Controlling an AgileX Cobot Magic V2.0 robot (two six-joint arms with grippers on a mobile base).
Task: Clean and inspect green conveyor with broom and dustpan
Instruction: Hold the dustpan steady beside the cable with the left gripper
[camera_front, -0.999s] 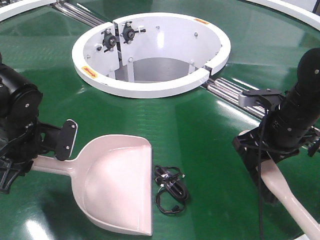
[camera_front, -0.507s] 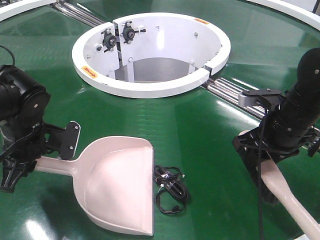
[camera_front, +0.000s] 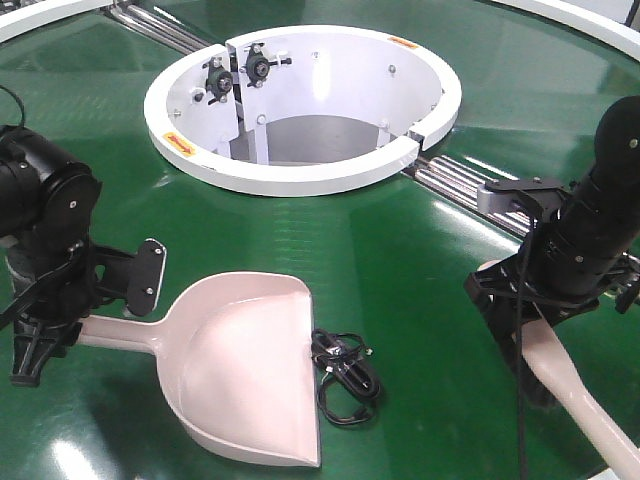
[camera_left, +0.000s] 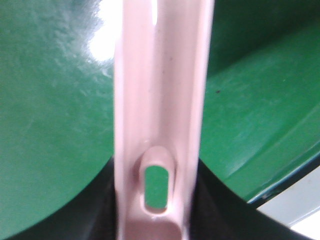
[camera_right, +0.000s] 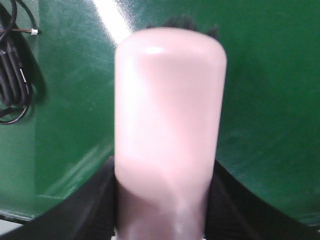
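Observation:
The green conveyor (camera_front: 400, 250) is a glossy dark green belt. The pale pink dustpan (camera_front: 250, 370) lies on it at the front left, its open edge right beside a small coiled black cable (camera_front: 343, 378). My left gripper (camera_front: 92, 322) is shut on the dustpan's slotted handle (camera_left: 160, 100). My right gripper (camera_front: 522, 330) is shut on the pale pink broom (camera_front: 585, 410) at the front right. In the right wrist view the broom's back (camera_right: 167, 110) fills the middle, dark bristles (camera_right: 185, 22) show past its tip, and the cable (camera_right: 12, 75) lies at the far left.
A white ring-shaped hub (camera_front: 300, 178) with an open centre stands at the back middle. Chrome roller strips (camera_front: 450, 185) run from it toward the right arm. A white outer rim (camera_front: 590, 20) curves across the back right.
My left arm has slid the dustpan to the right, so its open edge now reaches the black cable. The right arm and the broom have not moved.

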